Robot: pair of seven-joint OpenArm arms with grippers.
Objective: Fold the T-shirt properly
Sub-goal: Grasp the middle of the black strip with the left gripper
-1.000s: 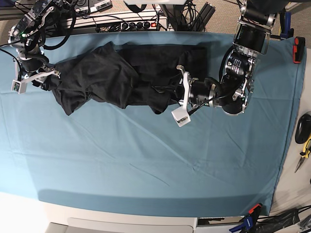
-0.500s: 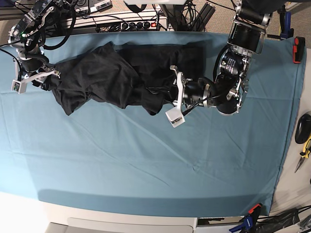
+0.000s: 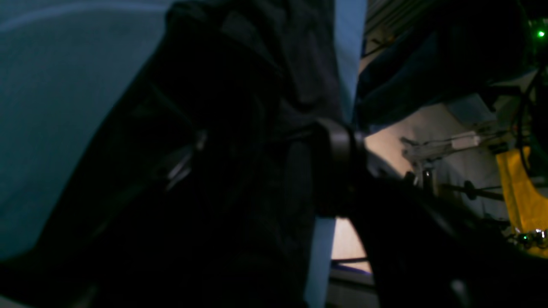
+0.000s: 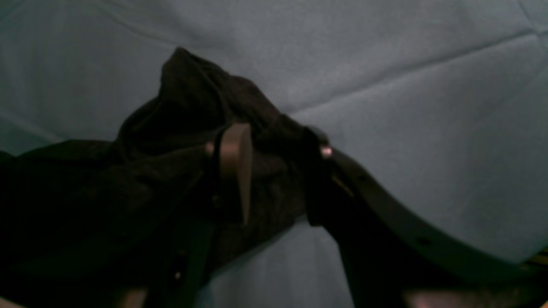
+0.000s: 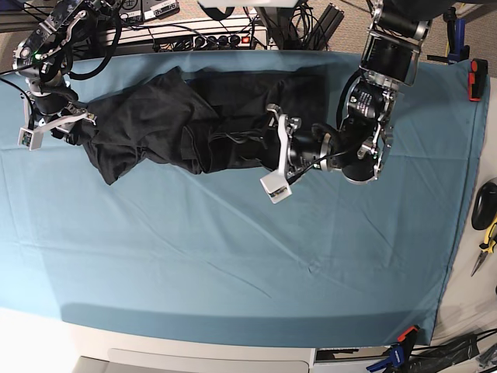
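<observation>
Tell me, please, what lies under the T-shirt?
The T-shirt lies bunched on the teal cloth, which shows all round it. Whatever else is beneath is covered.

The T-shirt (image 5: pixel 186 124) is a dark charcoal, nearly black heap of cloth stretched lengthwise along the far edge of the bench (image 5: pixel 233 272), reaching from near its far left corner to well right of the middle. It lies bunched and creased rather than flat, with thick folds running through its centre and one pointed flap hanging toward the near side at its left end.
</observation>
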